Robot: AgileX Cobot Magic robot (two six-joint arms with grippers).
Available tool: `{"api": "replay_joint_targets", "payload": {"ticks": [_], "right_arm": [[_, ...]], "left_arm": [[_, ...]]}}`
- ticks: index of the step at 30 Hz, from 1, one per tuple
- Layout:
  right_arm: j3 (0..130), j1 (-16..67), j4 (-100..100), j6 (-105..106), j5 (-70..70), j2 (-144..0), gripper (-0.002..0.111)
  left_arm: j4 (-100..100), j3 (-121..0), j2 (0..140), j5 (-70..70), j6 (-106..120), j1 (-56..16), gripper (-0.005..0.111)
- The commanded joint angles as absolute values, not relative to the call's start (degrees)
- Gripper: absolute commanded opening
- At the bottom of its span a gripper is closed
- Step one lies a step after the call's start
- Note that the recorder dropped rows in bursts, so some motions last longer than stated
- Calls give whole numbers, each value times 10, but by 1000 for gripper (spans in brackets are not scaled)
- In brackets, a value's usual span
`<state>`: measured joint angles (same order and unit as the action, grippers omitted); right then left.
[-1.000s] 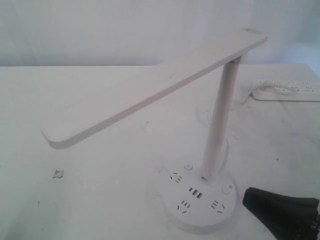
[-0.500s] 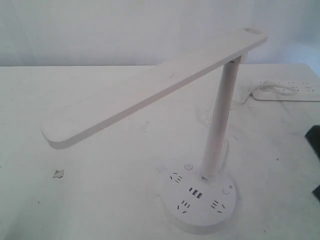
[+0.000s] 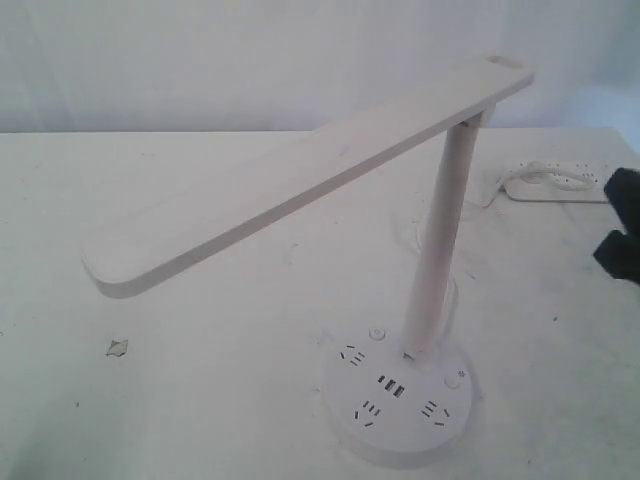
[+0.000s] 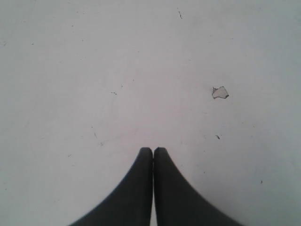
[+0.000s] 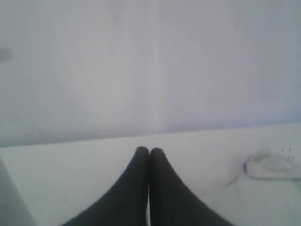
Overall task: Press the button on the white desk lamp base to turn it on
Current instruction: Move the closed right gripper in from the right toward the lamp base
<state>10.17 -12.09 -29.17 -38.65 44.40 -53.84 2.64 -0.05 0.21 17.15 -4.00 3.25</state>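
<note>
Lamp scene on a white table: we are looking at the white desk lamp [image 3: 440,250] standing upright, its long bar head reaching away from the right claw [image 3: 622,225]. A second ago that claw was sitting low, just beside the white desk lamp base [image 3: 400,425]; now it is hanging higher and farther off, at the edge of the exterior view. Its jaws are pressing together, gripping nothing. The button [image 3: 453,380] is lying below the claw and well apart from it, on the near rim of the base, untouched. We are judging this as a retreat, and we cannot tell whether the lamp is glowing. The left claw [image 4: 153,150] is also pinching closed, empty, over bare table.
</note>
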Motion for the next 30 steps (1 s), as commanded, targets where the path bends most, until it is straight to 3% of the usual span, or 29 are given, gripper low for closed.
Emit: {"api": "replay_joint_targets", "payload": {"ticks": [1, 6, 13, 30], "right_arm": [[105, -120, -396, -465, 513, -662, 0], [67, -120, -519, -482, 595, -721, 0], [13, -120, -518, -453, 539, -727, 0], [0, -120, -544, -489, 586, -727, 0]], "left_arm": [[25, 0, 0, 176, -41, 33, 0], [25, 0, 0, 176, -41, 33, 0], [25, 0, 0, 176, -41, 33, 0], [25, 0, 0, 176, -41, 33, 0]]}}
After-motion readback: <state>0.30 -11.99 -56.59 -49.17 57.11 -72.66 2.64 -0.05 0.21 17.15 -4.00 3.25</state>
